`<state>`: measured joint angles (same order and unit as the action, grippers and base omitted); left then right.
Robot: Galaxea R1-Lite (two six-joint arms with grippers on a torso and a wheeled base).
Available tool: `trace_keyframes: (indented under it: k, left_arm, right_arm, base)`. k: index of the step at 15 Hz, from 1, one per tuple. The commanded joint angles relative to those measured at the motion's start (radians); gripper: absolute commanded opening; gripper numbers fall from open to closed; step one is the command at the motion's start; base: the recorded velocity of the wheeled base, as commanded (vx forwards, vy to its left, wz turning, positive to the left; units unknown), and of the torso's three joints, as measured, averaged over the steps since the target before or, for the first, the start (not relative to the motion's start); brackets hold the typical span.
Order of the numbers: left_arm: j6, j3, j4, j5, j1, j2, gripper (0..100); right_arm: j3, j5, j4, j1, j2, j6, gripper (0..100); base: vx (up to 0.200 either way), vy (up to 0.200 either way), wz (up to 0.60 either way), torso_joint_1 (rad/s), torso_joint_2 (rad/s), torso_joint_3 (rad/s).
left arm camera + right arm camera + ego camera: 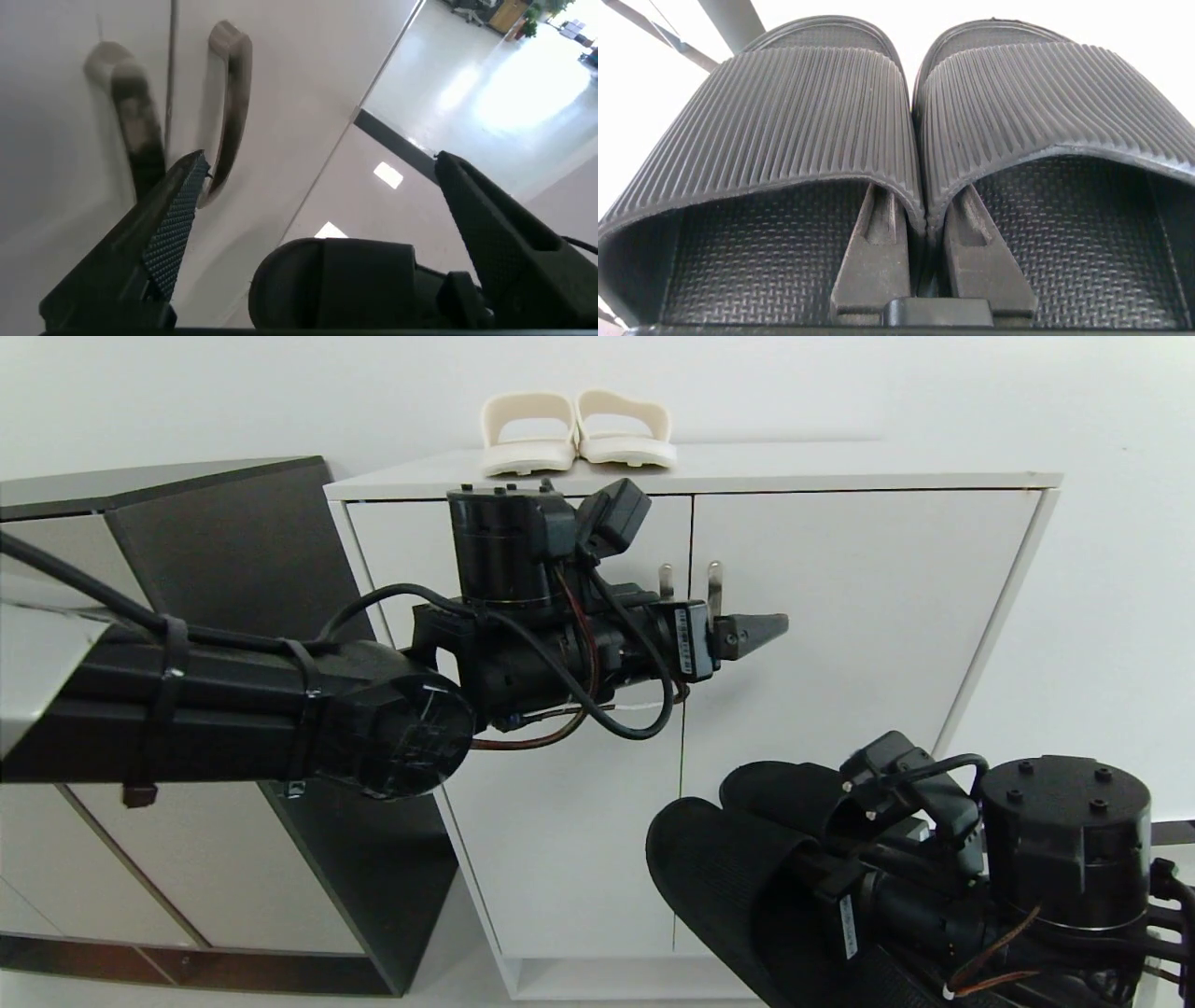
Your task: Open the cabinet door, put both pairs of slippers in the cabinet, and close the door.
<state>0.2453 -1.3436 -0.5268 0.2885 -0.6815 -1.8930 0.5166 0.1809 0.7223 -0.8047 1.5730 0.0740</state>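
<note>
Two cabinets: a dark cabinet (pixel 233 532) stands at the left, with a white cabinet (pixel 840 616) just beside it on the right.
left gripper (pixel 756 633): it is held level in front of the upper part of the white cabinet, just right of the seam between the doors. Its jaws are apart with nothing between them. In the left wrist view one of its fingers (pixel 177 210) has its tip just beside the right door's handle; whether they touch cannot be told.
doors (pixel 551 821): both are shut, meeting at a thin vertical seam.
handles (pixel 714 581): two short upright metal pulls, one on each side of the seam, near the top of the doors.
cream slippers (pixel 579 429): the pair sits side by side, touching, on the top surface of the white cabinet, above the left door.
black slippers (pixel 747 859): the pair is held off the floor, low in front of the right door, toes toward the cabinet, the two pressed side by side.
right gripper (pixel 923 210): one finger reaches under each ribbed strap, and the jaws are clamped on the two inner strap edges, pinching them together.
</note>
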Motion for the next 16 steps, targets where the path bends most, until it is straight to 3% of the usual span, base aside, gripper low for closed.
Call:
trace_keyframes:
  k: [1,8,9,13,16]
  left_arm:
    - [0.0,-0.009,-0.001,0.0,0.01,-0.018,100]
    - [0.002,-0.094,0.002,0.015,0.008,-0.086,100]
    - [0.002,-0.097,0.002,0.018,0.008,-0.089,0]
    - [0.0,-0.088,-0.005,0.034,0.007,-0.083,0]
    - [0.002,-0.017,-0.012,0.035,-0.021,-0.04,0]
  right_arm:
    - [-0.003,0.0,0.0,0.002,-0.004,0.0,0]
    - [-0.01,-0.015,0.0,0.002,-0.013,0.0,0]
    - [-0.018,-0.041,0.0,0.004,-0.022,0.001,0]
    - [-0.044,-0.089,-0.001,0.009,-0.045,-0.003,0]
    - [-0.102,-0.297,-0.014,0.032,-0.126,-0.007,0]
  base:
    - [0.0,0.0,0.0,0.0,0.0,0.0]
    - [0.0,0.0,0.0,0.0,0.0,0.0]
    - [0.0,0.0,0.0,0.0,0.0,0.0]
    - [0.0,0.0,0.0,0.0,0.0,0.0]
    - [0.0,0.0,0.0,0.0,0.0,0.0]
